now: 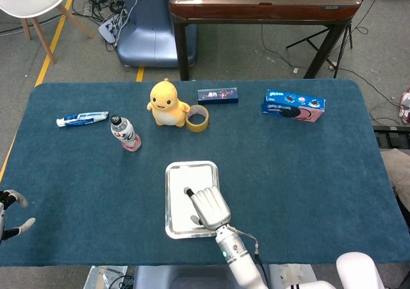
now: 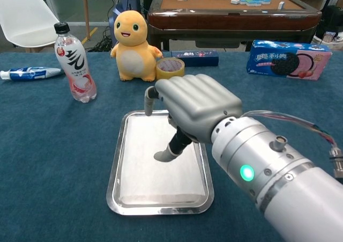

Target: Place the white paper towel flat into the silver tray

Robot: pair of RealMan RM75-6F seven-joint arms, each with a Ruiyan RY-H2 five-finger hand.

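The silver tray (image 2: 114,184) sits on the blue table near its front edge, also seen in the head view (image 1: 168,206). The white paper towel (image 2: 140,164) lies spread flat inside it, covering most of the bottom (image 1: 192,175). My right hand (image 2: 194,107) hovers over the tray's right half with its fingers apart and nothing in them. Its thumb points down at the towel's middle; whether it touches I cannot tell. The head view shows that hand (image 1: 208,206) over the tray's near half. My left hand (image 1: 11,216) is at the table's far left edge, fingers spread and empty.
Behind the tray stand a yellow plush toy (image 2: 132,46), a tape roll (image 2: 170,70) and a small dark box (image 2: 194,58). A pink drink bottle (image 2: 75,65) and a toothpaste tube (image 2: 27,73) are at the left. A blue cookie box (image 2: 286,59) is at the back right.
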